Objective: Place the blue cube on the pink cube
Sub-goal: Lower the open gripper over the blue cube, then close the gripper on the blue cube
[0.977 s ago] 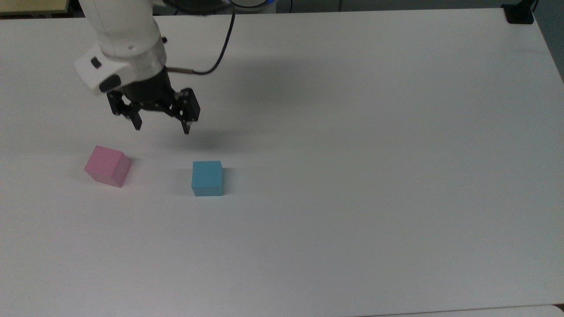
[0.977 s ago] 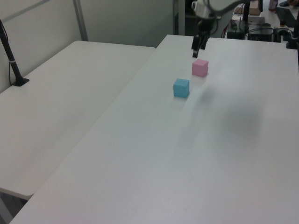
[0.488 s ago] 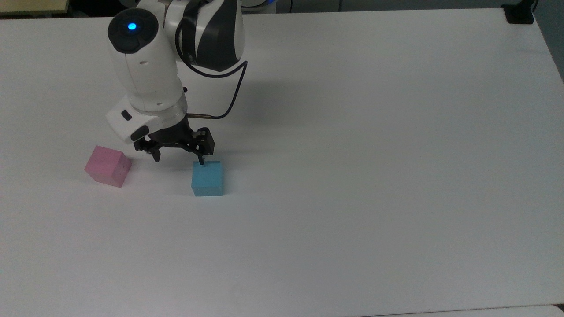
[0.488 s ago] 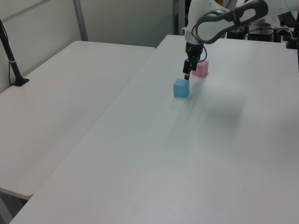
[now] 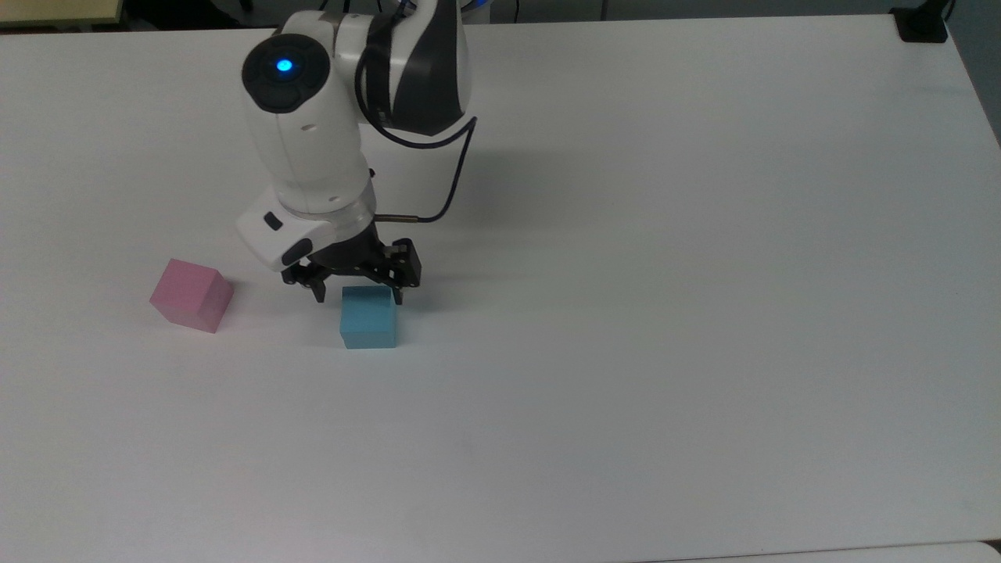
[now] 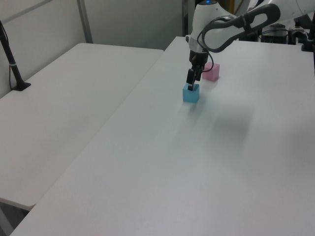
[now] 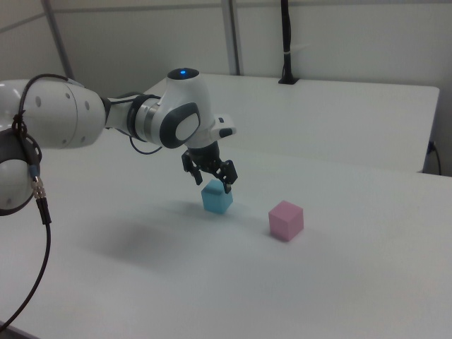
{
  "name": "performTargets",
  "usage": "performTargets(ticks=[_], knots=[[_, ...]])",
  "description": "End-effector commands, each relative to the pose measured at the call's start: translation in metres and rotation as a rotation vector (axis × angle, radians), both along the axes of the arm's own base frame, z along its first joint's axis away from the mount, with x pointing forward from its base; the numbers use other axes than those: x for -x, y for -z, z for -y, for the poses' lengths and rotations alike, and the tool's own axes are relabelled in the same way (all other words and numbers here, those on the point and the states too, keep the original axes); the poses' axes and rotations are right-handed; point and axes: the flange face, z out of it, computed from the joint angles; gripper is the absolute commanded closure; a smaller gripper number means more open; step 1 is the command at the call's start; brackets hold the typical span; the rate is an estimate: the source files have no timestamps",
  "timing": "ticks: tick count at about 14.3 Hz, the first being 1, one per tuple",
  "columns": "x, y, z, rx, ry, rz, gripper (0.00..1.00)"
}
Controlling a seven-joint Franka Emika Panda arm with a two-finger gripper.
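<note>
Cyan and matte, the blue cube sits flat on the white worktop, untouched by any other object. It serves as the landmark for this report.

Placement: the pink cube rests on the worktop well apart from the blue cube, toward the top view's left, and is turned slightly askew to it. Nothing is stacked on it. The gap between the two leaves room for a grasp without disturbing the target, in my judgement.

Tool: the tool hangs directly over the blue cube's far edge, pointing down, with its two black fingers spread wider than the cube. In the top view one fingertip stands just off the cube's left side and the other just off its right. The right view shows the tool at the level of the blue cube's top, not closed on it. This spread, straddling posture is consistent with preparing to pinch the cube across two opposite faces.

Change noted: half a second earlier the tool stood nearer the pink cube's side, with one fingertip over the blue cube's top rear corner; it has since shifted across to straddle the cube. Both cubes are unmoved.
</note>
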Motion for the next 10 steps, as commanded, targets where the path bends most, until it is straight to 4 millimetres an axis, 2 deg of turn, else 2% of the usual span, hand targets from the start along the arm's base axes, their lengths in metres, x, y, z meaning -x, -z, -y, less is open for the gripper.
performTargets(ticks=[1,4,6,7,8,9,10], knots=[[-0.01,0.021,-0.016,0.034,0.024,0.033,0.0],[-0.012,0.033,-0.015,0.066,0.004,0.036,0.0],[-0.012,0.043,-0.022,0.072,-0.005,0.023,0.0],[-0.012,0.045,-0.023,0.072,-0.002,0.02,0.1],[-0.013,0.045,-0.025,0.077,-0.002,0.02,0.31],[-0.013,0.043,-0.026,0.084,-0.009,0.023,0.62],[-0.013,0.041,-0.024,0.081,-0.004,0.027,0.81]])
